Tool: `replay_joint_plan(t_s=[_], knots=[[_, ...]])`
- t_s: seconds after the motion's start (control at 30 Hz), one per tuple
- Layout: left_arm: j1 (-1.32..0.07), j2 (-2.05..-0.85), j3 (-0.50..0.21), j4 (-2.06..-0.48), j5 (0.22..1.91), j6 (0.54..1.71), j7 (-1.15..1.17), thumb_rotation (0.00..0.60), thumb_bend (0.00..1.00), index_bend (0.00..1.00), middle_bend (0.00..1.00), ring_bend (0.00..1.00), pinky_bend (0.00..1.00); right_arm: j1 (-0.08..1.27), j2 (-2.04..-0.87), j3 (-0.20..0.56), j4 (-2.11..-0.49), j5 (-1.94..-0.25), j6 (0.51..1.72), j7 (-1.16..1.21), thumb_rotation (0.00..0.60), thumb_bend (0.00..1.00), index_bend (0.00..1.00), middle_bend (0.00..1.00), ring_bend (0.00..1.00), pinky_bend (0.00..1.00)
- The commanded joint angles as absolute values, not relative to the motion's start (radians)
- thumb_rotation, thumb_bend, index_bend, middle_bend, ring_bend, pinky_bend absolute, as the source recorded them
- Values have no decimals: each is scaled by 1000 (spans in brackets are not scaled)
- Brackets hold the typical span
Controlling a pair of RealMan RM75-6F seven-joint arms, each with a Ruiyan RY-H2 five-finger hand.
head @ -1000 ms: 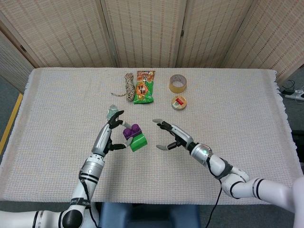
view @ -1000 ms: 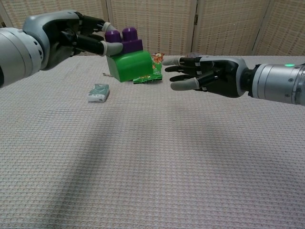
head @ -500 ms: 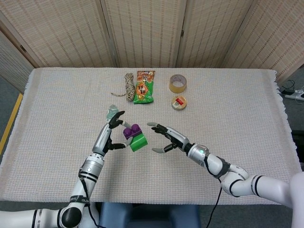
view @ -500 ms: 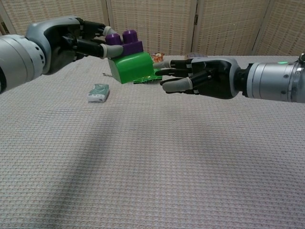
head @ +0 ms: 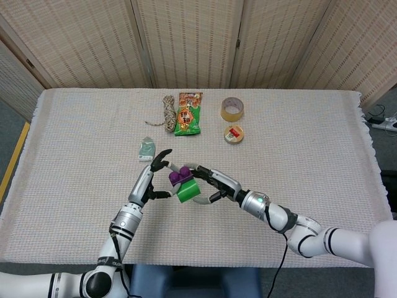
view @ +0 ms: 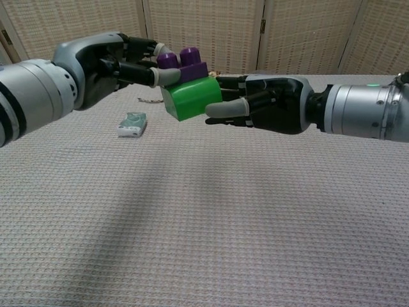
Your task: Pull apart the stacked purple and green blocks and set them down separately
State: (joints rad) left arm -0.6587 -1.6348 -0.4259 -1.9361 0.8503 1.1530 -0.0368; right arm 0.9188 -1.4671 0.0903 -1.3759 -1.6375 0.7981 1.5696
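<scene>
The purple block (head: 179, 177) sits stacked on the green block (head: 188, 190), and the pair hangs in the air above the table's middle. My left hand (head: 153, 178) pinches the purple block (view: 182, 60) from the left side. My right hand (head: 214, 183) has come in from the right. Its fingers (view: 231, 81) lie along the green block's (view: 190, 98) upper edge and its thumb is at the lower corner, but it has not yet closed on the green block. In the chest view my left hand (view: 121, 64) and right hand (view: 265, 102) meet at the stack.
A small green and white packet (head: 146, 149) lies on the cloth behind my left hand. Further back are a rope bundle (head: 167, 112), a snack bag (head: 188, 113), a tape roll (head: 232, 109) and a small round tin (head: 234, 134).
My right hand moved left and reached the green block. My left hand carried the stack slightly right and toward me.
</scene>
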Motion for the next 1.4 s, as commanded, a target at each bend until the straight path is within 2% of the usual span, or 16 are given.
replay_joint_plan(t_s=[0.03, 0.47, 0.83, 1.03, 1.23, 1.4], knots=[[-664, -1641, -425, -1935, 850, 1155, -33, 600, 503, 725, 115, 0, 0, 930, -1486, 78, -1358, -1643, 806, 1591, 600, 332, 66, 0, 0, 0], [-656, -1653, -412, -1939, 864, 1162, -60, 600, 505, 727, 120, 0, 0, 973, -1531, 64, -1317, -1630, 828, 1652, 600, 332, 226, 0, 0, 0], [-646, -1648, -409, -1940, 881, 1168, -81, 600, 506, 730, 127, 0, 0, 967, -1534, 77, -1338, -1567, 828, 1583, 600, 332, 565, 4, 0, 0], [-644, -1658, -407, -1934, 894, 1177, -85, 600, 509, 731, 131, 0, 0, 961, -1537, 87, -1350, -1539, 823, 1537, 600, 332, 741, 75, 24, 0], [-640, -1671, -409, -1923, 909, 1201, -85, 600, 512, 733, 135, 0, 0, 956, -1535, 95, -1360, -1519, 814, 1505, 600, 332, 838, 132, 50, 0], [-632, -1725, -422, -1896, 947, 1292, -73, 600, 515, 735, 146, 0, 0, 946, -1536, 92, -1354, -1508, 805, 1498, 600, 332, 893, 165, 67, 1]])
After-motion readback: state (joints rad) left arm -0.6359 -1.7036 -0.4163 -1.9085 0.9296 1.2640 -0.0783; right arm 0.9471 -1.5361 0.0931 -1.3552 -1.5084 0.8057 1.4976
